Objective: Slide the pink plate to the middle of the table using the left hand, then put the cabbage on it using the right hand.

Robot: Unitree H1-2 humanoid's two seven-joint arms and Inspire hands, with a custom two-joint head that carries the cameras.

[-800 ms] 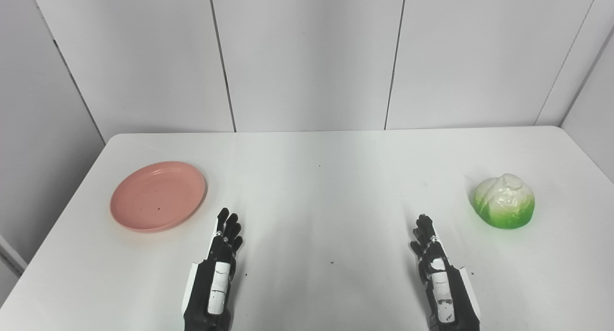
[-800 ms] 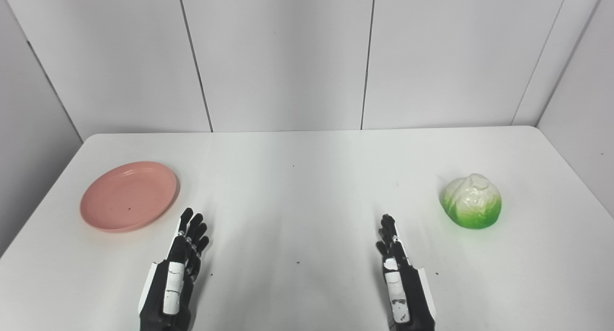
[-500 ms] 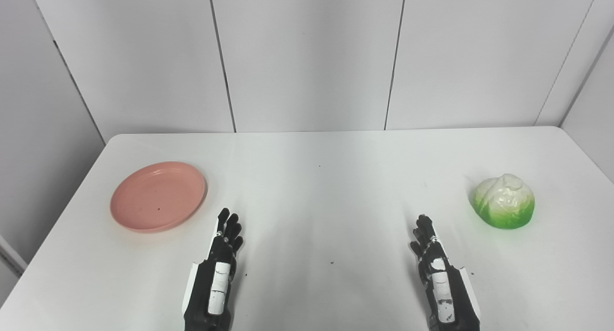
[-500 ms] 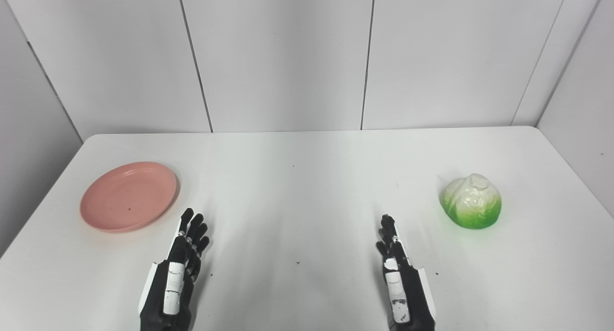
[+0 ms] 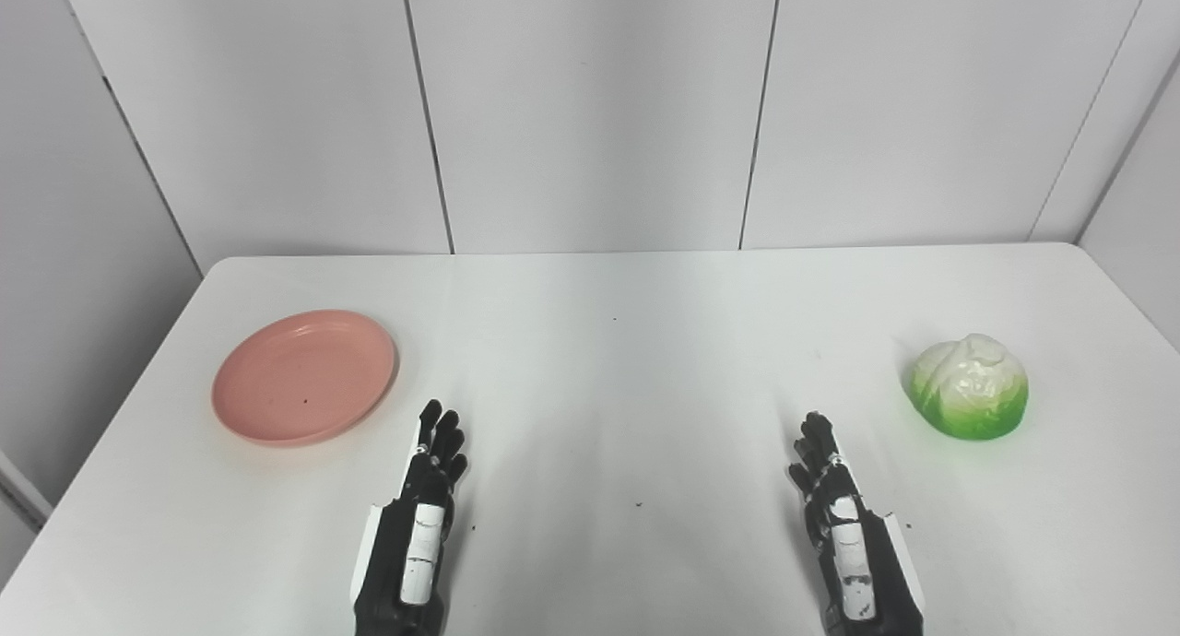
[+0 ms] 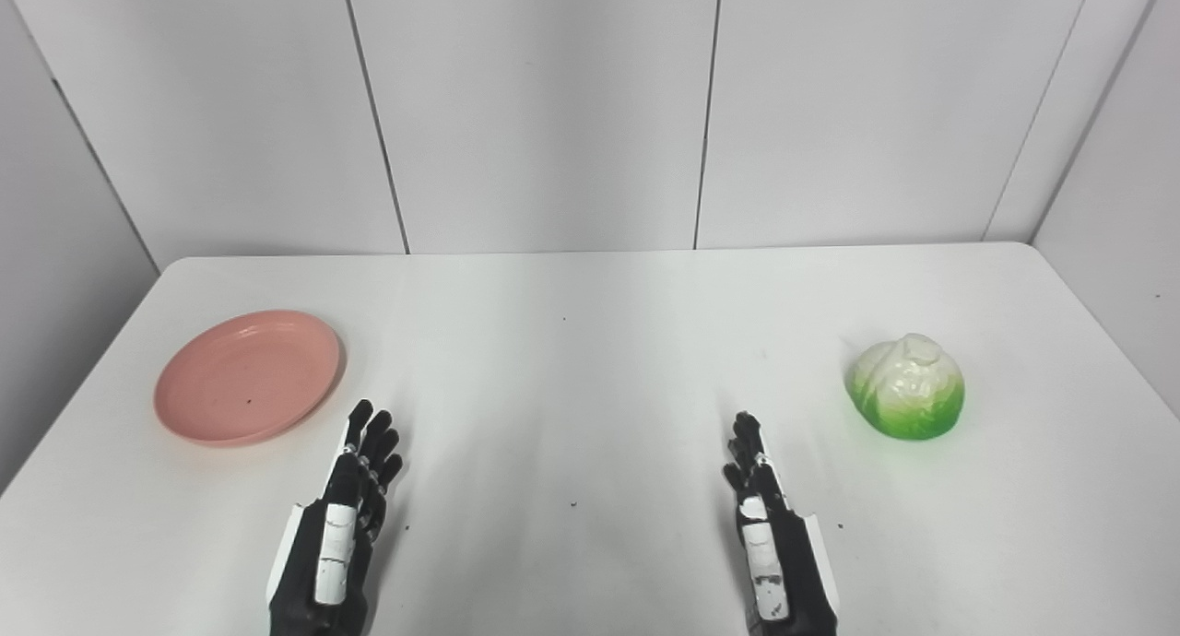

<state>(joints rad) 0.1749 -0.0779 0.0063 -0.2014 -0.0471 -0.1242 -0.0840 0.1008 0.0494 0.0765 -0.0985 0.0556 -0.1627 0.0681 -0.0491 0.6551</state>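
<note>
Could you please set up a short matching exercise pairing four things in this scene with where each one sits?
Things:
1. pink plate
2. cabbage
3. left hand
4. right hand

Places:
A. table's right side
B. near edge, right of centre
C. table's left side
D. near edge, just right of the plate

Pairs: 1-C, 2-A, 3-D, 4-B
</note>
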